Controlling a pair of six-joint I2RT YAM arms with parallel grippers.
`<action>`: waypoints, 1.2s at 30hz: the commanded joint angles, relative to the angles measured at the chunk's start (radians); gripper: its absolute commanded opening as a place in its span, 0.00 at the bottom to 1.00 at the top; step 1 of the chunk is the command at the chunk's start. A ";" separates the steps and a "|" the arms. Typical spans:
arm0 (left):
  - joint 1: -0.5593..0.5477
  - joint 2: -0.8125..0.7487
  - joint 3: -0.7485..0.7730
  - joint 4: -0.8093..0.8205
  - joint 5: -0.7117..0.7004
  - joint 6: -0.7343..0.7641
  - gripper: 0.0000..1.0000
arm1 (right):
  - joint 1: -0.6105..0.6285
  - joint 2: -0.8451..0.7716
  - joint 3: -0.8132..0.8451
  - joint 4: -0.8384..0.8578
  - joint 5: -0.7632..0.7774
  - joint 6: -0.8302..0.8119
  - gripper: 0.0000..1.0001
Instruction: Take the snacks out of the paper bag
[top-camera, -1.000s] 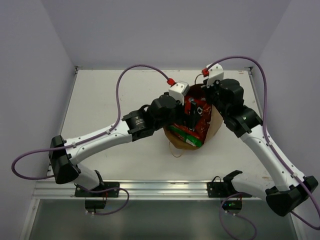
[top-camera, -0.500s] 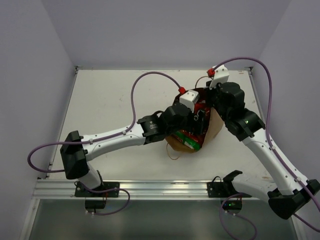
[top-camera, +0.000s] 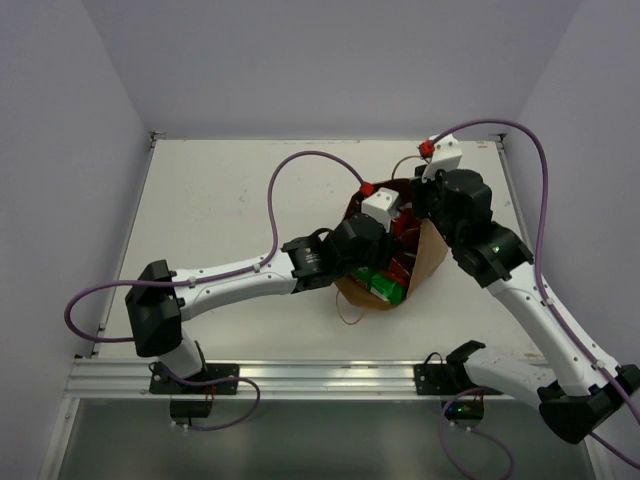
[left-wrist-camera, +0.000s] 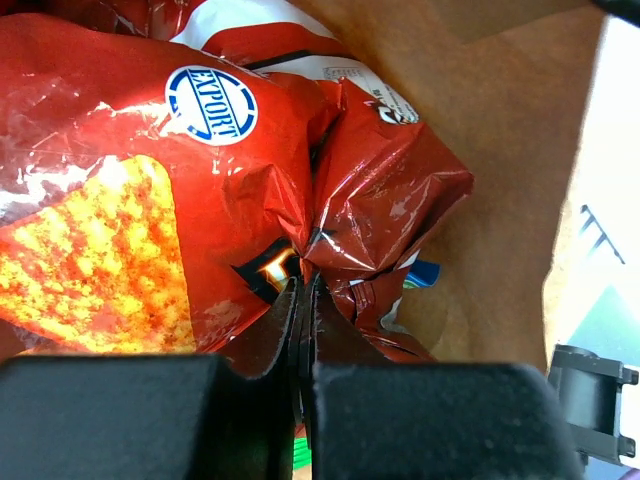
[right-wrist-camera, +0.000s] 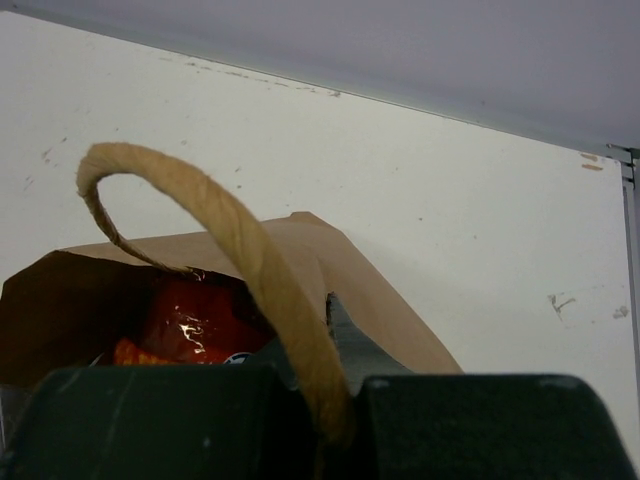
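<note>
The brown paper bag stands open at mid-table with snacks inside. My left gripper reaches down into it, jaws shut on a crumpled fold of a red chip bag with an orange chip picture. A second red packet lies against that one, and a blue packet's corner shows behind it. From above, a green packet sits at the bag's near rim. My right gripper is shut on the bag's far rim, where the twisted handle runs into its jaws.
The bag's near handle lies on the white table. Purple cables arc over both arms. Grey walls close off the left, back and right; a metal rail runs along the near edge.
My left arm swung right and dipped into the bag, and its jaws went from open to shut on the red chip bag. The right arm stayed holding the rim.
</note>
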 joint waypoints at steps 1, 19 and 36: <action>-0.010 0.001 -0.011 0.016 -0.036 0.025 0.00 | 0.001 -0.042 -0.009 0.037 0.049 0.023 0.00; -0.010 -0.384 0.298 -0.429 -0.013 0.195 0.00 | -0.031 -0.022 -0.032 0.037 0.213 -0.012 0.00; 0.601 -0.513 0.014 -0.353 -0.254 0.425 0.00 | -0.037 -0.048 -0.007 0.020 0.124 -0.020 0.00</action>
